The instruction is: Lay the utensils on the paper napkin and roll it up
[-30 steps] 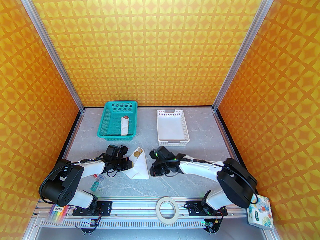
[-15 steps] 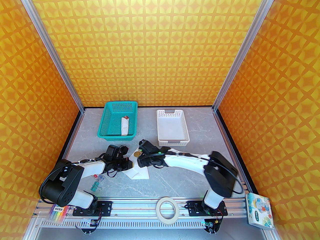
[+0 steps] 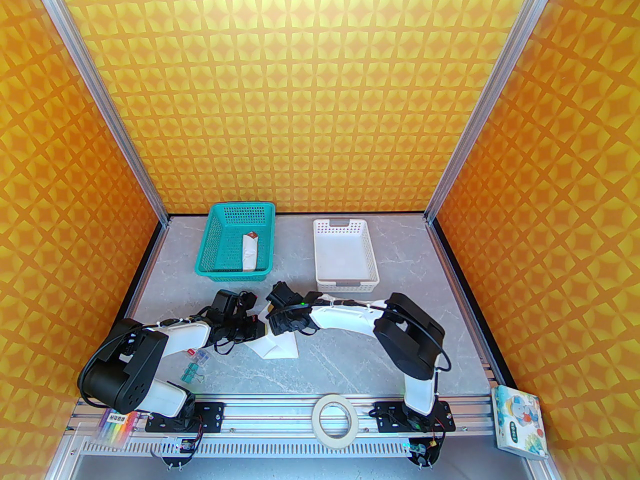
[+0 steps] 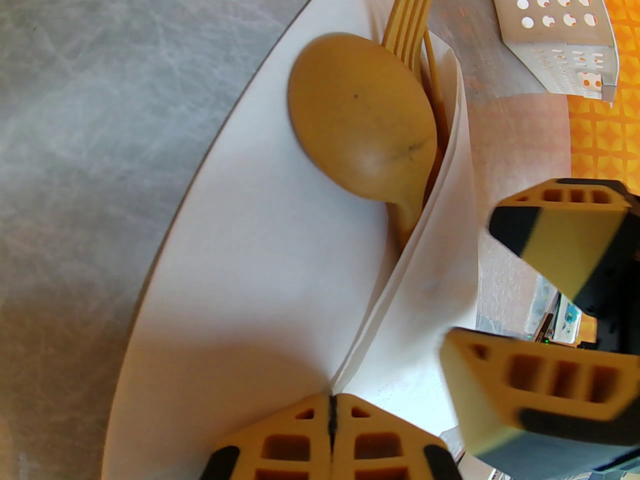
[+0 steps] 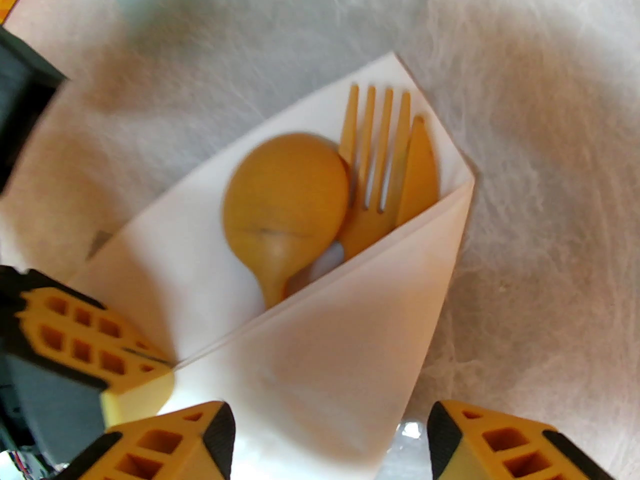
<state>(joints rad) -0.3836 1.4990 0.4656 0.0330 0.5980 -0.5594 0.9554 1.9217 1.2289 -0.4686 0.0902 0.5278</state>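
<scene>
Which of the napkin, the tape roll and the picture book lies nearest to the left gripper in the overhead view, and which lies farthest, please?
1. The napkin: pinched in the left gripper, just to its right.
2. The tape roll: at the near edge, to its right.
3. The picture book: in the near right corner.

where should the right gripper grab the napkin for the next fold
Likely the folded flap of the paper napkin, at its free edge away from the corner the shut left gripper pinches. Come from above on the right: the flap lies flat across the utensils, and the open right gripper hangs over it.
</scene>
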